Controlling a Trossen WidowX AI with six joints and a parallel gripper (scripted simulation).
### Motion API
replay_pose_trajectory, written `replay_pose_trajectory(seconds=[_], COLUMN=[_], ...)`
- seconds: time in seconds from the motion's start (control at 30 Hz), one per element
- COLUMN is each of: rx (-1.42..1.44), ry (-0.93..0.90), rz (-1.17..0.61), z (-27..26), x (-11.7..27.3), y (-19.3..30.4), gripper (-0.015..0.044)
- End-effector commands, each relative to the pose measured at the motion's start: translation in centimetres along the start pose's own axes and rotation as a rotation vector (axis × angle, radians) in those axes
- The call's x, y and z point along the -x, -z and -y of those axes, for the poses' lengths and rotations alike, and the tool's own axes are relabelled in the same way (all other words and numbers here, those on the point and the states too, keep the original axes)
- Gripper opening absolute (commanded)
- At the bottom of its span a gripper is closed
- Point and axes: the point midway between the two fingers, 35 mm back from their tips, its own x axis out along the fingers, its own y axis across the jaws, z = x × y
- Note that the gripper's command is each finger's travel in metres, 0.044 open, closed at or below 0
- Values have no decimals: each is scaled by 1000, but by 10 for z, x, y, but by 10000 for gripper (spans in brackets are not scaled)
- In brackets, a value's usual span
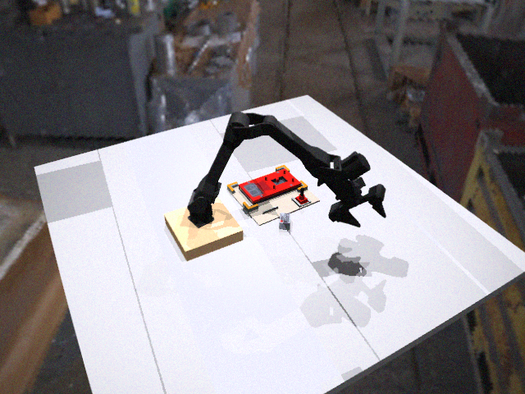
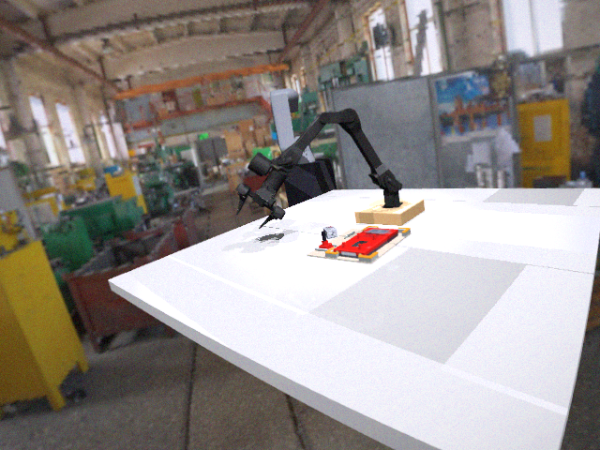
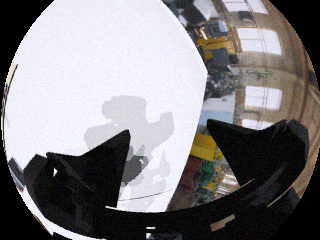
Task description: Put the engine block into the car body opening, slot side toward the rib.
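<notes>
The red car body (image 1: 263, 193) (image 2: 377, 238) lies flat on a cream board (image 1: 262, 217). Its dark opening (image 1: 279, 180) (image 2: 359, 243) shows no block in it; the rib is too small to make out. A small grey block (image 1: 284, 224) (image 2: 330, 232), seemingly the engine block, stands on the table just off the board's edge; its slot side cannot be told. My gripper (image 1: 372, 221) (image 2: 248, 220) (image 3: 169, 128) is wide open and empty. It hangs above the table, well away from the block and the body, with fingertips slanting down.
A red piece with a black upright knob (image 1: 302, 197) (image 2: 324, 244) stands on the board beside the body. Yellow-orange corner pieces (image 1: 250, 206) (image 2: 368, 257) surround the body. The arm stands on a wooden base (image 1: 212, 237) (image 2: 377, 216). The arm's shadow lies beneath the gripper.
</notes>
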Motion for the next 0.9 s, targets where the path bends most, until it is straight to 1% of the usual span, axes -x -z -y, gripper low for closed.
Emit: replay_pose_trajectory(seconds=[0.0, 0.27, 0.63, 0.7, 0.87], rx=[46, 133, 247, 254, 254], ry=[-138, -405, -766, -787, -787], rz=[6, 14, 14, 12, 12], z=[-33, -94, -178, -181, -181], x=[21, 74, 171, 177, 177], y=[-6, -12, -10, -9, -9], gripper=[440, 440, 440, 440, 440])
